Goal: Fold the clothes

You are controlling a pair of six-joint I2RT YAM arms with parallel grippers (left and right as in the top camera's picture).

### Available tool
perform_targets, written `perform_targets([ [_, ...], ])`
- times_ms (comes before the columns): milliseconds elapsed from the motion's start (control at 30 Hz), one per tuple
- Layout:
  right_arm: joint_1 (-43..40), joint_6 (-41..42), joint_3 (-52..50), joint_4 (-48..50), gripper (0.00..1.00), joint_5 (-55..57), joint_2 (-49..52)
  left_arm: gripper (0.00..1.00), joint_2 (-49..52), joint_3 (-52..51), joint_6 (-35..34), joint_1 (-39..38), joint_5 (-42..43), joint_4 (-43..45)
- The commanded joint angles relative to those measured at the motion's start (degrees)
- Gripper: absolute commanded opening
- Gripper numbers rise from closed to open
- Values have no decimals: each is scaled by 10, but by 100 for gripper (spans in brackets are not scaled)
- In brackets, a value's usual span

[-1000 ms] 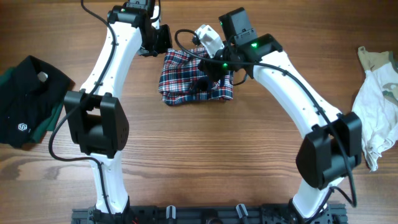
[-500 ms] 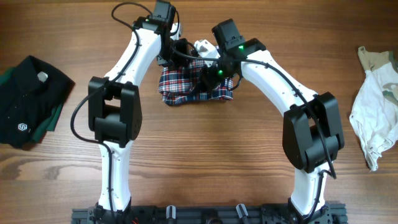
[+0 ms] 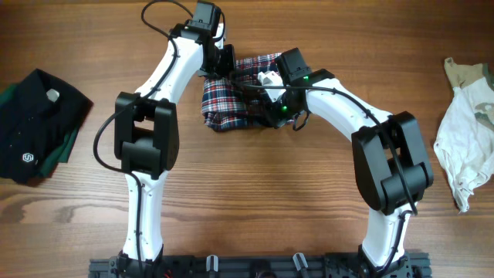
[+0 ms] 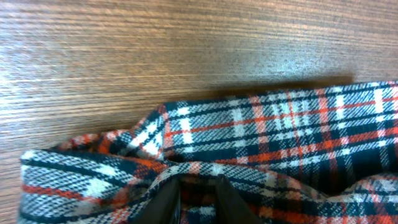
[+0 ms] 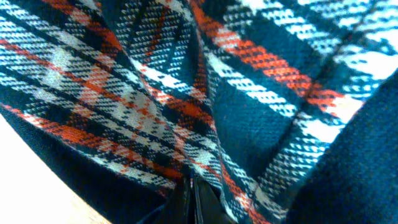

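Now the left hand (image 4: 198, 198) is opening and the right hand (image 5: 191, 198) pinches the plaid shirt (image 3: 220, 104), seemingly mid-fold; next the right hand should lay it flat and release.

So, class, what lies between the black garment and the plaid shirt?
Overhead view: only the left arm, above bare wooden table; nothing else lies there.

Overhead camera looks straight down from well above the table (image 3: 255, 201), the shirt (image 3: 228, 104) small at its far centre. Left wrist camera looks low and close over the shirt's edge toward bare wood. Right wrist camera sits closest, plaid filling its frame. All three share the shirt.
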Motion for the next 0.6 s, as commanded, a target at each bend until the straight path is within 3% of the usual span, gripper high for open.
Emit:
perform_targets([
  [0, -14, 9, -24, -5, 4, 27, 17, 29, -58, 21, 3, 16, -36, -7],
  [133, -13, 11, 22, -17, 4, 26, 8, 34, -98, 21, -1, 33, -36, -70],
  [267, -10, 38, 140, -43, 4, -18, -32, 31, -98, 20, -2, 38, -17, -125],
  [367, -10, 53, 162, -21, 4, -29, -40, 31, -97, 17, -1, 36, 14, -151],
  [567, -11, 54, 160, 31, 4, 50, 23, 31, -87, -140, -27, 32, 14, -24],
])
